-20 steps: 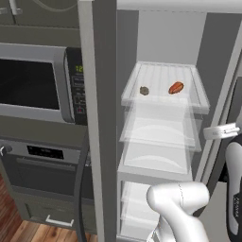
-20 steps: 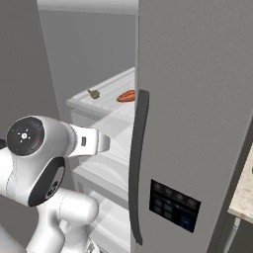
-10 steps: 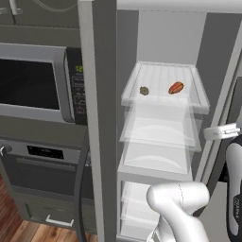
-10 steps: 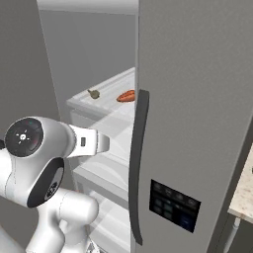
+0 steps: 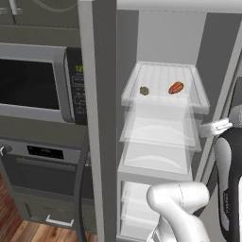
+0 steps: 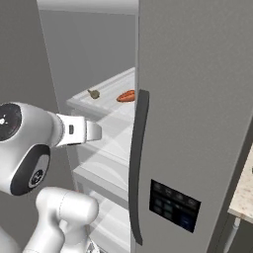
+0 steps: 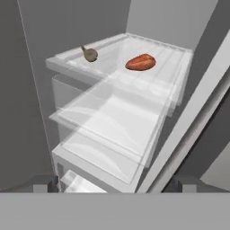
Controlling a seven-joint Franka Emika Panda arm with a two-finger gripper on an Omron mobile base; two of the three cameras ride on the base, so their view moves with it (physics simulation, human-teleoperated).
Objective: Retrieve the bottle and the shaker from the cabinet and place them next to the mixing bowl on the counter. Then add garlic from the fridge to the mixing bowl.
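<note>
Only the arm has moved since the earlier frame: fridge contents sit as before.
Claw [image 7: 115, 184] spread wide, holding nothing, facing the open fridge [image 5: 160, 42]; the garlic [image 7: 90, 55] lies on the top shelf [image 7: 175, 67], beside a reddish sweet potato [image 7: 140, 62].

1. One small brownish garlic bulb [image 5: 144, 90] with a short stem, on the top clear fridge shelf [image 5: 163, 101], at nine o'clock of the red item.
2. One reddish-orange oval food item [image 5: 176, 87], on that same shelf.
3. Three clear shelves stacked in the open grey fridge [image 5: 97, 118].
4. One steel microwave [image 5: 40, 82].
5. One dark built-in oven [image 5: 38, 175] below the microwave.
</note>
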